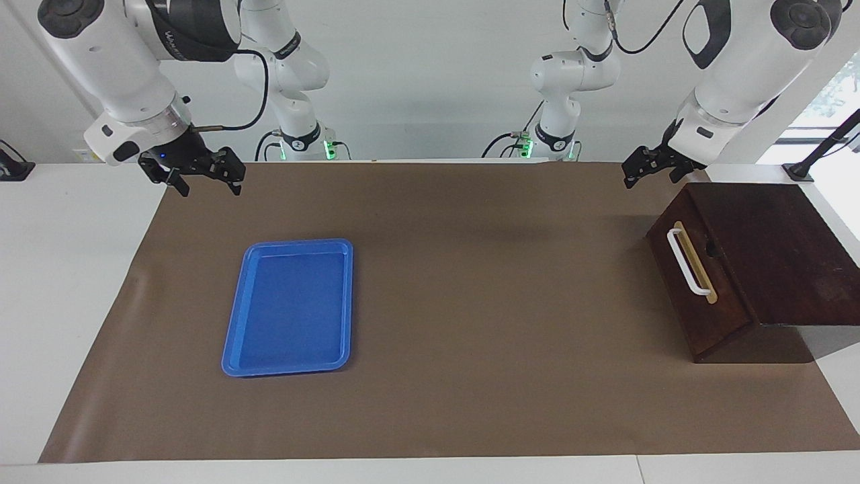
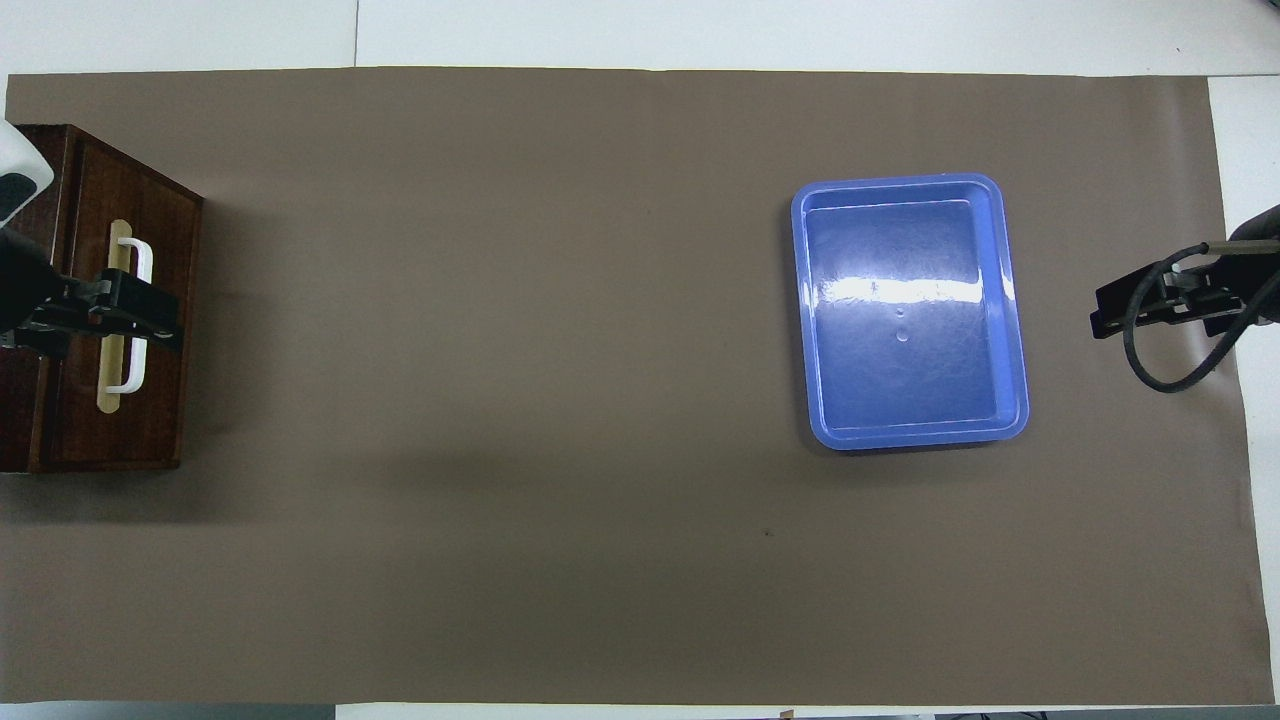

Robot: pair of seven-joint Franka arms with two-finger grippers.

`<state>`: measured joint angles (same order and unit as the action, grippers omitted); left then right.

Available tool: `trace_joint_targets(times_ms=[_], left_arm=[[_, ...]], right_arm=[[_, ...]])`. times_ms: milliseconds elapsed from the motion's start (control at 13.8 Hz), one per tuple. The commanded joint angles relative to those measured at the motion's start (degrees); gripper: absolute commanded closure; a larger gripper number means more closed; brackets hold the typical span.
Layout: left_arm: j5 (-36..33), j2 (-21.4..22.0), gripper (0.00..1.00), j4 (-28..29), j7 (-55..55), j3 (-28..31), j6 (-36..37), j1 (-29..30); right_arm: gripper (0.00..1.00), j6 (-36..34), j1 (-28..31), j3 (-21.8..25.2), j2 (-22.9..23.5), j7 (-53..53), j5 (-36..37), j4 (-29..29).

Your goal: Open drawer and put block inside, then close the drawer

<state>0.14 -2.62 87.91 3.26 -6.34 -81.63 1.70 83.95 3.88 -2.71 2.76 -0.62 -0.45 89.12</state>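
Glossy white rounded arm casings with dark joint caps, black cables, black jaws.

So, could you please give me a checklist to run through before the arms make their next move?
1. Drawer shut, flush with its box: ok.
2. White handle free to grasp: ok.
3. Left gripper raised clear of the handle: ok.
4. Right gripper open, empty, waiting raised: ok.
5. Yellow block located: not ok, neither view shows it.
6. Blue tray holds nothing: ok.
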Motion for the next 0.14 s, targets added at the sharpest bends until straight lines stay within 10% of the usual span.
trace_joint_targets(times_ms=[0, 72], left_arm=[[0.65, 0.16, 0.00, 0.76, -1.41, 0.89, -2.83, -0.73], [0.65, 0.16, 0.00, 1.12, -1.32, 0.89, -3.01, -0.73]], right_arm=[[0.00, -0.19, 0.87, -0.63, -1.18, -1.22, 1.15, 1.24], [0.00, -0.19, 0.87, -0.63, -1.09, -1.14, 1.15, 1.15]])
